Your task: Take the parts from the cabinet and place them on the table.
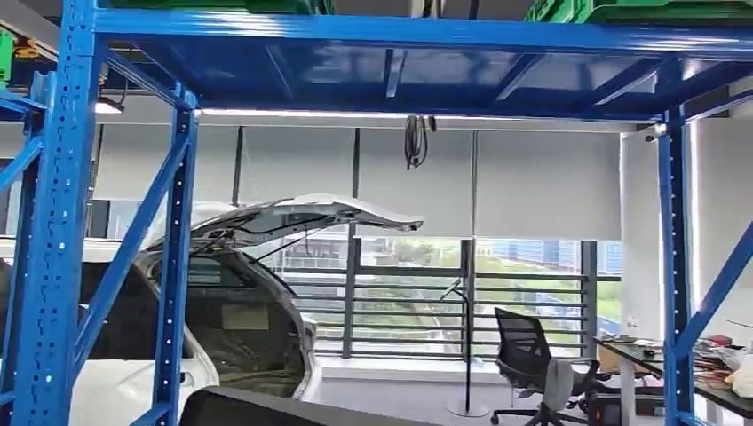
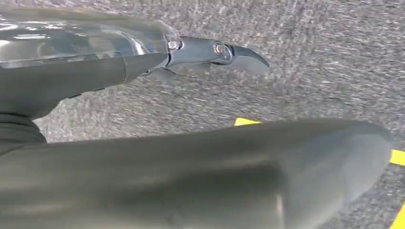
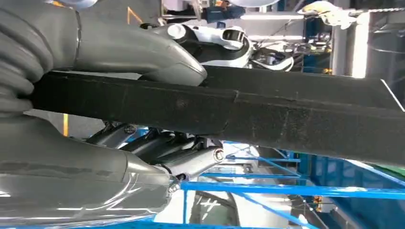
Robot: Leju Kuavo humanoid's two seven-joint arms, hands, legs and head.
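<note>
Right hand [image 3: 143, 143] is clamping the long black part [image 3: 248, 114], thumb one side, fingers the other; left hand [image 2: 200, 52] is hanging empty, fingers straight. Keep it level clearing the blue rack [image 1: 53, 222].

The head view looks forward and nearly level through the blue rack [image 1: 178, 266], past its uprights toward a white car [image 1: 266, 293] with its hatch raised, and a far window wall. The left wrist view sits close behind the left hand [image 2: 210, 52] and faces down at grey speckled floor [image 2: 310, 57] (a yellow line crosses one corner). The right wrist view, turned on its side, is pressed close to the right hand [image 3: 143, 95] clamped on a flat black part [image 3: 286, 119]; behind it blue rack beams appear, shared with the head view.
</note>
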